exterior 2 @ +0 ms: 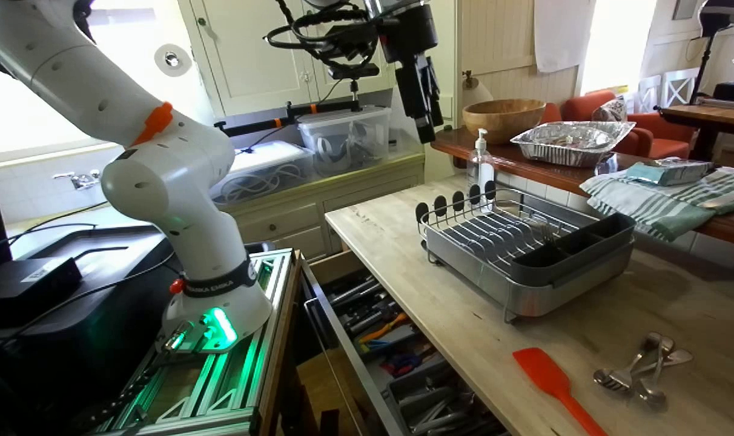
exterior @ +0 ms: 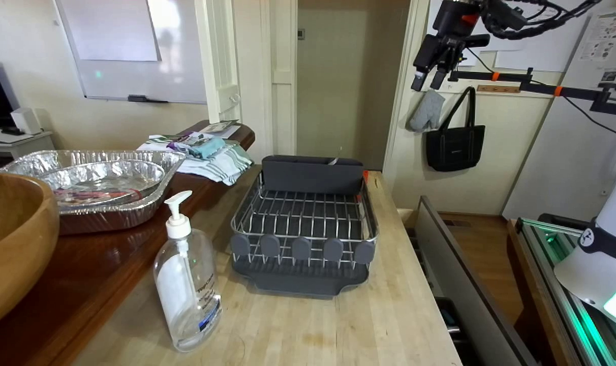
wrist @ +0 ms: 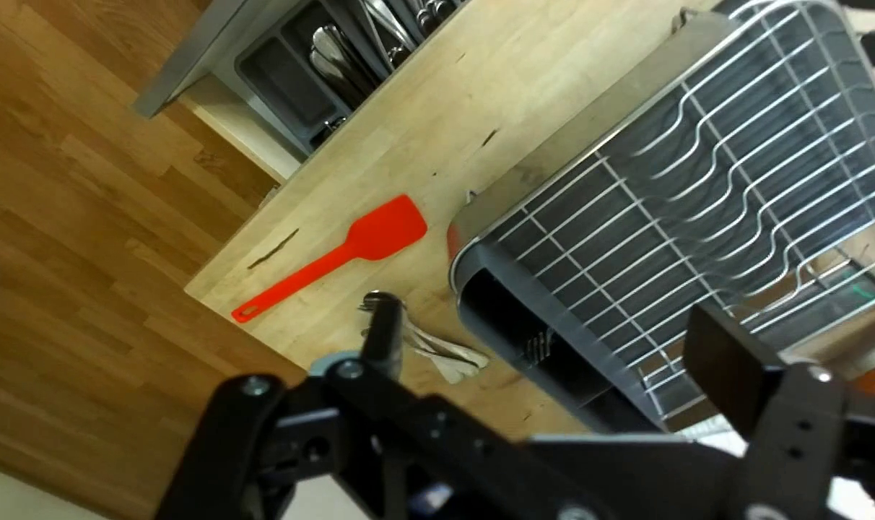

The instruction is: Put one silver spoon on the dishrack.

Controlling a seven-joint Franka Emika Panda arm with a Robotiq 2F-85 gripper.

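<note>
The dishrack (exterior: 308, 218) stands on the wooden counter, a dark grey wire rack with a grey cutlery holder (exterior 2: 576, 245) at one end. It also shows in the wrist view (wrist: 625, 217). A silver spoon (exterior 2: 651, 395) lies bowl-down or sideways, I cannot tell which, in a small pile with a fork (exterior 2: 615, 378) on the counter beside the rack. In the wrist view the pile's handles (wrist: 448, 352) show; its other end is partly hidden behind a finger. My gripper (wrist: 556, 350) is open and empty, high above the counter; it shows in both exterior views (exterior: 428, 82) (exterior 2: 429, 126).
A red spatula (exterior 2: 552, 378) lies near the counter edge. A fork (wrist: 538, 347) stands in the cutlery holder. An open drawer (exterior 2: 397, 351) holds cutlery. A soap bottle (exterior: 191, 284), wooden bowl (exterior: 18, 239), foil pan (exterior: 155, 203) and towels (exterior: 221, 165) stand or lie nearby.
</note>
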